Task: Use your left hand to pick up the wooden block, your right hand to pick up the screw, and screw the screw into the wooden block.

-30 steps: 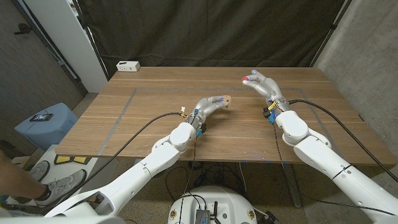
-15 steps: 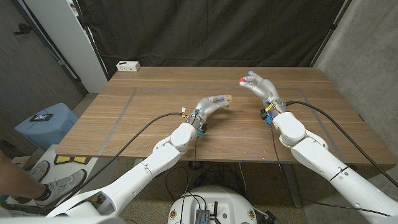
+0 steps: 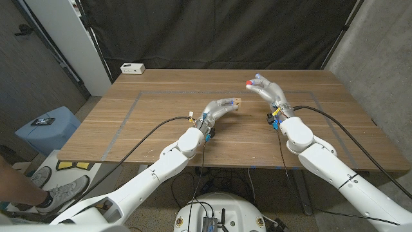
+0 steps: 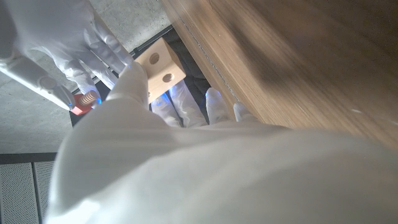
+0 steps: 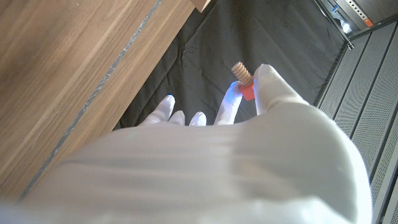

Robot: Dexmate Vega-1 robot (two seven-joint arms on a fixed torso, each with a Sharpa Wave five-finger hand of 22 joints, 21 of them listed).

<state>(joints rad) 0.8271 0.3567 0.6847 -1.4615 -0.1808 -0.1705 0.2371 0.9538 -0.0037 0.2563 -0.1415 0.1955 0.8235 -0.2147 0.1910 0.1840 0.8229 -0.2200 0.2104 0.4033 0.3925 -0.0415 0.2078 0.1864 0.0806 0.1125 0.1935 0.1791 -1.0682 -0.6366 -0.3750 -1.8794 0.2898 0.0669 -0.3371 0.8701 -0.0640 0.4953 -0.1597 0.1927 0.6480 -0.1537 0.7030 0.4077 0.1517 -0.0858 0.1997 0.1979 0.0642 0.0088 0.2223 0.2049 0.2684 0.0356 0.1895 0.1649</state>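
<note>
white box (image 3: 132,67) — table's (image 3: 161,132) far-left corner, blue bin (image 3: 46,127)

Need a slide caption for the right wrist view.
Right hand pinching the red-headed wooden screw above the table.

Black curtain (image 3: 219,32) behind wooden table (image 3: 161,122)

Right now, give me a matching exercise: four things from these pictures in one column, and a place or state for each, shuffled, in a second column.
Things:
1. wooden block
2. screw
3. white box
4. blue bin

Places or states:
A. at the table's far left corner
B. held by the left robot hand
C. on the floor beside the table
D. pinched by the right robot hand

Pairs: 1-B, 2-D, 3-A, 4-C
</note>
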